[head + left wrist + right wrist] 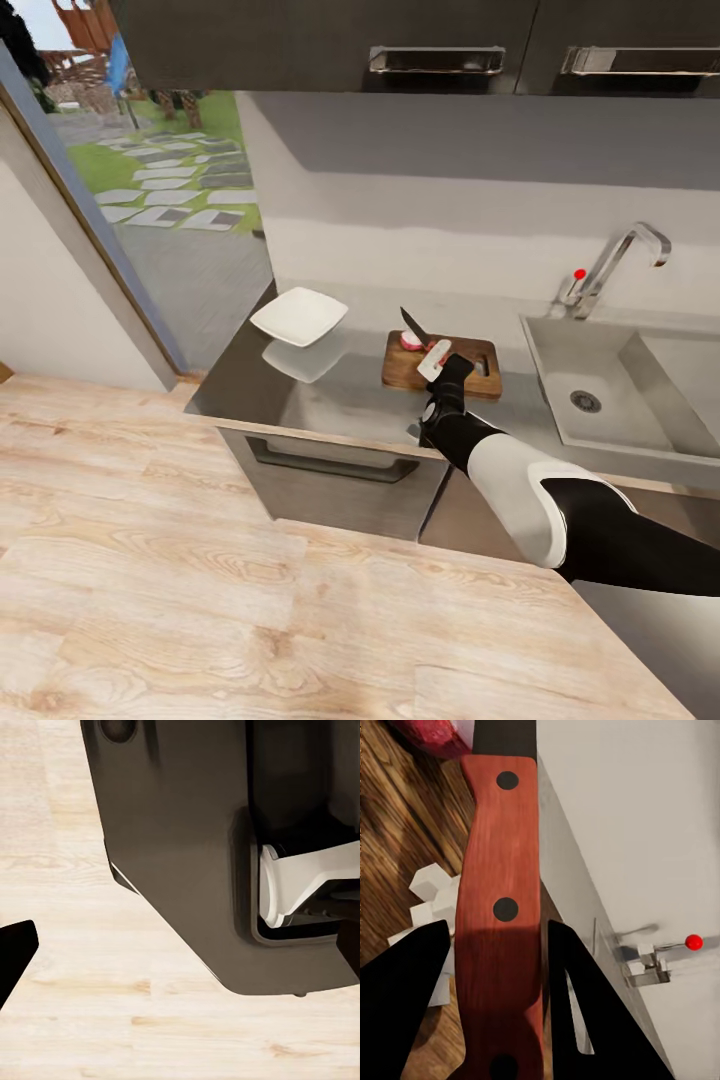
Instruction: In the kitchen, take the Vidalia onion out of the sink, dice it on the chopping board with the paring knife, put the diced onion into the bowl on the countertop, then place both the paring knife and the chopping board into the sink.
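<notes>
My right gripper is shut on the paring knife, holding it over the chopping board. The dark blade points away from me, toward a pinkish-red onion piece on the board. In the right wrist view the black fingers clamp a reddish-brown riveted knife handle; white onion cubes and a red onion chunk lie on the wood. The white bowl sits on the countertop left of the board. My left gripper hangs open over the floor.
The sink with its chrome tap lies right of the board. Dark upper cabinets hang overhead and a drawer sits under the counter. A glass door stands to the left. Light wood floor spreads in front.
</notes>
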{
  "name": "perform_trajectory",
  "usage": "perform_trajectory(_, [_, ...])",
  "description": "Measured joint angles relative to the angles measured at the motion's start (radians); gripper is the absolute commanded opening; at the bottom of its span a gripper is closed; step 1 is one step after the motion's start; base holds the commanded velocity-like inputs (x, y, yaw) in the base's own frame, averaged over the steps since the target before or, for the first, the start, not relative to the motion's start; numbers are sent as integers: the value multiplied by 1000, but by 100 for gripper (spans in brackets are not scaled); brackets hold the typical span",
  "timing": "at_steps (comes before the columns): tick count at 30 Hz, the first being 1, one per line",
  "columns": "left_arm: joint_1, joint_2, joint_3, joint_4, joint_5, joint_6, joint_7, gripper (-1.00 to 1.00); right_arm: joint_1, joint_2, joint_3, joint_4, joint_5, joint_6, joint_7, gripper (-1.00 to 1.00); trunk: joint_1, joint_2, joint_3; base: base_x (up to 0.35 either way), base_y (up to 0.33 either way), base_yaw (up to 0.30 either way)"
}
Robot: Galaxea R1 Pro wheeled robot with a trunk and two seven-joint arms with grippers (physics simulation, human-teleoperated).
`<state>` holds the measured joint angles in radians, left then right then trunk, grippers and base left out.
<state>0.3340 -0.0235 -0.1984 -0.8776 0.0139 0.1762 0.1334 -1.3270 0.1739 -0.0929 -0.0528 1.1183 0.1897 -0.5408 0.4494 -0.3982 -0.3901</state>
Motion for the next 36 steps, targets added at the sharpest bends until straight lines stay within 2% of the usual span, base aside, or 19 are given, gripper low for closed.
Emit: perform_trajectory(36, [0,0,0,0,0,0,0,100,0,0,-1,9,-2,-1,13,-100,0,0,0,0,0,0])
